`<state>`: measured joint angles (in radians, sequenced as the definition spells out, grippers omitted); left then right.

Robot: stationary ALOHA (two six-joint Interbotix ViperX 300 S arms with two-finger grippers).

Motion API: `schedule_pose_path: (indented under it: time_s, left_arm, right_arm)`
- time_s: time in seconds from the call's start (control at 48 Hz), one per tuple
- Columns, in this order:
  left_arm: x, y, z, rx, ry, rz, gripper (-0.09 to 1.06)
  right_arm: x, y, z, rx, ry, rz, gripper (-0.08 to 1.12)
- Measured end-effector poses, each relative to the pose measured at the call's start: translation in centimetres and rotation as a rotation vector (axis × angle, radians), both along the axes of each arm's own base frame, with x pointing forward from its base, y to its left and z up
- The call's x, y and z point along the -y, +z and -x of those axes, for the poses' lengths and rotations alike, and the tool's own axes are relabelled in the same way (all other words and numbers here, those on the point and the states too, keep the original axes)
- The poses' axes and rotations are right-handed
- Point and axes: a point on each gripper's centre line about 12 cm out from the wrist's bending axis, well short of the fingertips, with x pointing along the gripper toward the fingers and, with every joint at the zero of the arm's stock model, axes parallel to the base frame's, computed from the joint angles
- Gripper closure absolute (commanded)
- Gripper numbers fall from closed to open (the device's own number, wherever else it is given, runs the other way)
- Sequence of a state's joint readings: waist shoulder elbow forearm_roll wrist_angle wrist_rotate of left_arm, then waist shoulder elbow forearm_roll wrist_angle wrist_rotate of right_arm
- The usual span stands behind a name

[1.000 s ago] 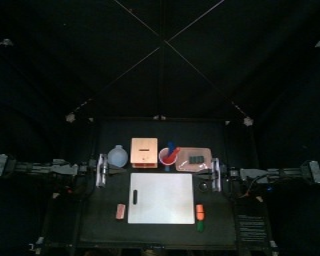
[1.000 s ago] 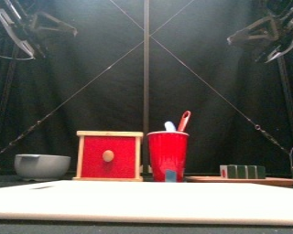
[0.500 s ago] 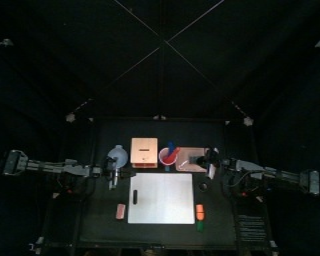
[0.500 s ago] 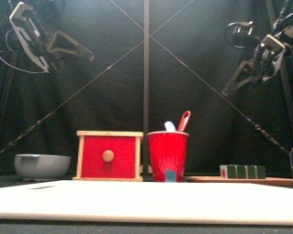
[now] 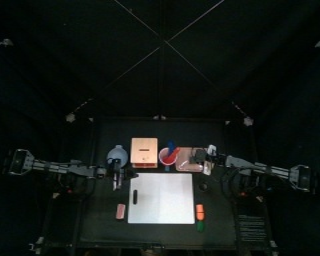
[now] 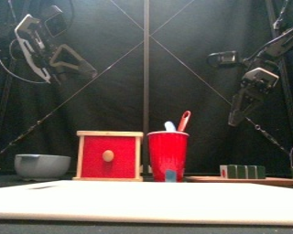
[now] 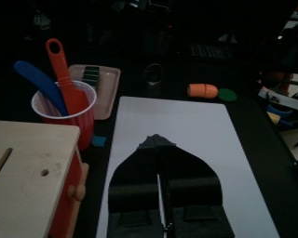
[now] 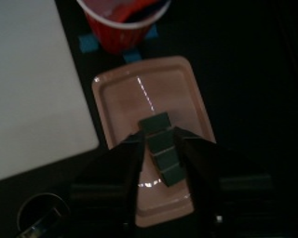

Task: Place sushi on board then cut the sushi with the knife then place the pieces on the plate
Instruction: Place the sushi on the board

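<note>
The sushi roll (image 6: 244, 171), a short row of dark green blocks, lies on the pink tray (image 6: 204, 179) at the back right of the table (image 5: 89, 205), uncut and not yet on the board. The right end effector (image 8: 160, 139) hangs high over it. Its jaws are apart with nothing in them, and in the right wrist view the roll shows in the gap between them. It touches neither roll nor tray.

Just left of the tray stands the red cup (image 6: 168, 155), holding the blue knife (image 7: 33, 79) and the red knife (image 7: 59, 60), both handle-up and leaning. Left of the cup, close beside it, is the wooden box (image 6: 110, 155) with its red drawer front facing forward, and farther left the blue-grey bowl (image 6: 41, 165).

In front of this row the white board (image 5: 163, 198) lies flat and bare in the middle of the table. A small pink toy (image 5: 120, 210) lies on the table off its left edge and an orange toy (image 5: 200, 211) off its right edge.

The left end effector (image 7: 158, 141) is raised above the left side of the table, over the board's near end in its wrist view. Its jaws are pressed together and hold nothing.
</note>
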<state>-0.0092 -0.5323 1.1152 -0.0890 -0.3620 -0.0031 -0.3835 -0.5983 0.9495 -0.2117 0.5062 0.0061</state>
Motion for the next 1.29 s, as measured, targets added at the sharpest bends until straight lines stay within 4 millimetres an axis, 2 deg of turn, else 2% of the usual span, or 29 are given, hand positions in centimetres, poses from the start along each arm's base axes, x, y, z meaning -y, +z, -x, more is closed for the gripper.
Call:
schedule_pose_path:
  time_s: [0.104, 0.479, 0.812, 1.292]
  left_arm:
    - [0.0, 0.1, 0.0, 0.002, 0.002, 0.001, 1.0]
    - [-0.4, 0.0, 0.0, 0.0, 0.016, 0.004, 1.0]
    - [-0.7, -0.4, 0.2, -0.009, 0.045, 0.042, 1.0]
    - [-0.7, -0.4, 0.2, -0.009, 0.055, 0.057, 1.0]
  right_arm:
    - [0.5, -0.6, -0.1, -0.065, -0.016, -0.007, 0.16]
    - [2.4, -4.0, -0.8, -0.305, 0.067, -0.068, 0.16]
    - [5.2, -5.6, 0.1, -0.291, 0.127, -0.136, 0.15]
    - [6.1, -9.6, -0.6, -0.329, 0.143, -0.212, 0.16]
